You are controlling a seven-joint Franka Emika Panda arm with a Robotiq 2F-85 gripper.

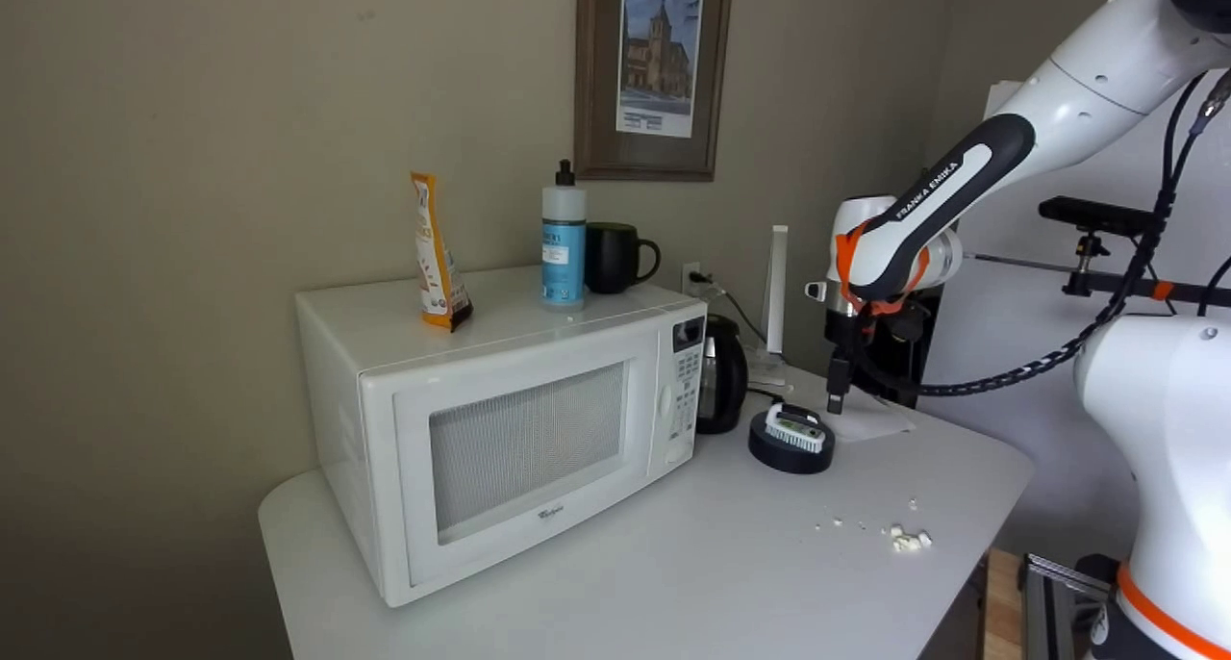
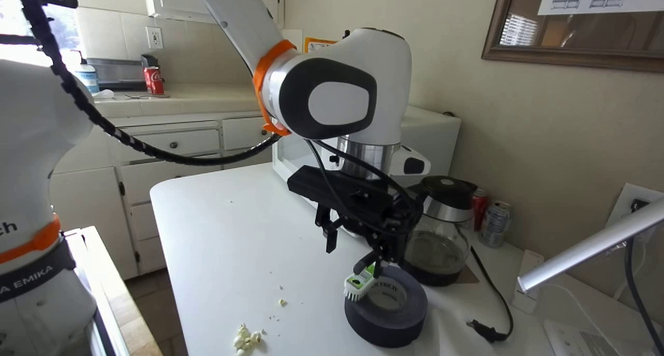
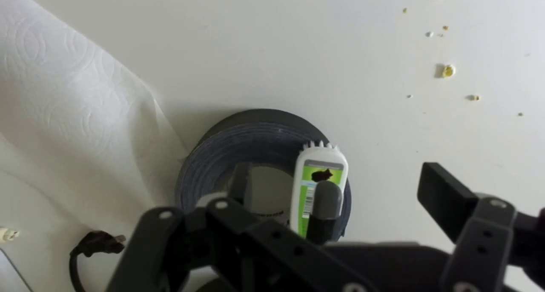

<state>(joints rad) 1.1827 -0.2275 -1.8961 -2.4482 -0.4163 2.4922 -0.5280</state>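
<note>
White scrub brush (image 3: 311, 187) with a green label and a dark rounded handle lies label-up on a thick roll of dark grey tape (image 3: 264, 128), over its right side near the centre of the wrist view; we can see white bristles at its upper end. Coming in from the bottom of that view, the black two-finger gripper (image 3: 342, 192) stands spread wide, one finger over the roll and the other past its right edge, with the brush's handle between them. We cannot tell how high the fingertips are above the brush.

At the upper left of the wrist view we see a white embossed paper towel (image 3: 76, 79) reaching beside the roll, and a black power plug (image 3: 100, 243) at the lower left.

In an exterior view, a white microwave (image 1: 524, 448) fills the left centre, bearing an orange-and-white bag (image 1: 438, 266), a blue-labelled plastic bottle (image 1: 564, 246) and a black mug (image 1: 612, 261). In an exterior view we find a glass coffee pot (image 2: 438, 247) just right of centre, and pale popcorn pieces (image 2: 245, 339) at the lower left.
</note>
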